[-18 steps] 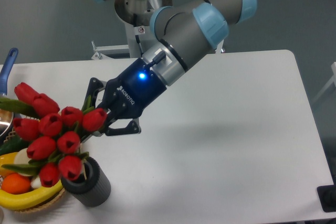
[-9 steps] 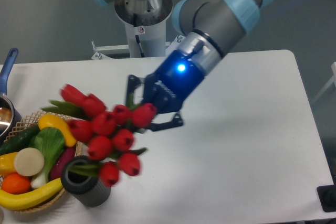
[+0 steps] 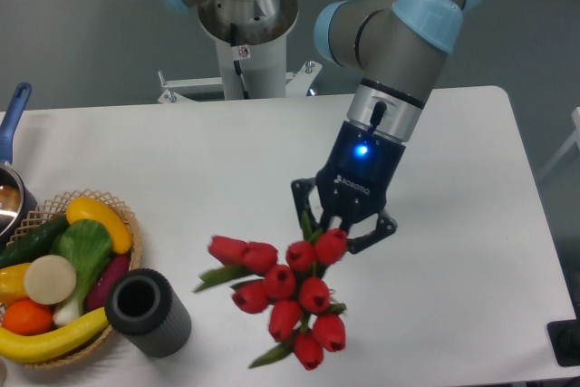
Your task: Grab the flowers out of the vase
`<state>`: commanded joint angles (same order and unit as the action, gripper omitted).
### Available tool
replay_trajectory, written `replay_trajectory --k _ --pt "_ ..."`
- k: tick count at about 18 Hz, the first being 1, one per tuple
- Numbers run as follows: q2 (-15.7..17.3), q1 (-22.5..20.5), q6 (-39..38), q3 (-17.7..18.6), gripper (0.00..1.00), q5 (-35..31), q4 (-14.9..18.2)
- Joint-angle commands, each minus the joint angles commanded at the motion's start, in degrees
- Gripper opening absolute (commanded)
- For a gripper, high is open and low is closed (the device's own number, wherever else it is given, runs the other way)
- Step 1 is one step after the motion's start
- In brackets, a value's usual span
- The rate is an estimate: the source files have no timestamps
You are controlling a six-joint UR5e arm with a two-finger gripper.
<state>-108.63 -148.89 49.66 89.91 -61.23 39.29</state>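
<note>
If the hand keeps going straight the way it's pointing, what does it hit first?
Probably the white table: the hand points down, slightly left, gripping the flowers, which would touch first. Depth is unclear.

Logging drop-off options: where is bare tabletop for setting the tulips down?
Bare table lies right of the gripper and across the back. The front left is crowded by the vase and basket; the flowers hang over the front middle.

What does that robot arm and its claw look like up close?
The arm is made of fat grey tubes with light blue caps at the joints. Its wrist is silver. The gripper is dark blue with white lettering, a glowing blue light and two black linked fingers.
</note>
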Motion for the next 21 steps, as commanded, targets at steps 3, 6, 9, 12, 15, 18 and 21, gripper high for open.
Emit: replay_trajectory --k 3,6,9,12,15,18,21 --pt "0.4 -0.1 0.0 0.8 0.00 -2.8 2.9" --pt "0.6 -0.4 0.0 -0.5 0.00 -3.8 7.9" --pt "1.1 -0.2 0.1 -0.9 0.00 -9.2 9.8" --pt "1.0 -0.1 1.9 -0.6 0.00 -14.5 11.5" --pt "1.4 0.0 6.0 -0.9 0.00 -18.6 17.4" --pt "0.9 0.0 7.1 -2.3 0.00 -20.7 20.1" --pt "-0.8 1.2 7.5 -4.8 0.00 -25.1 24.3"
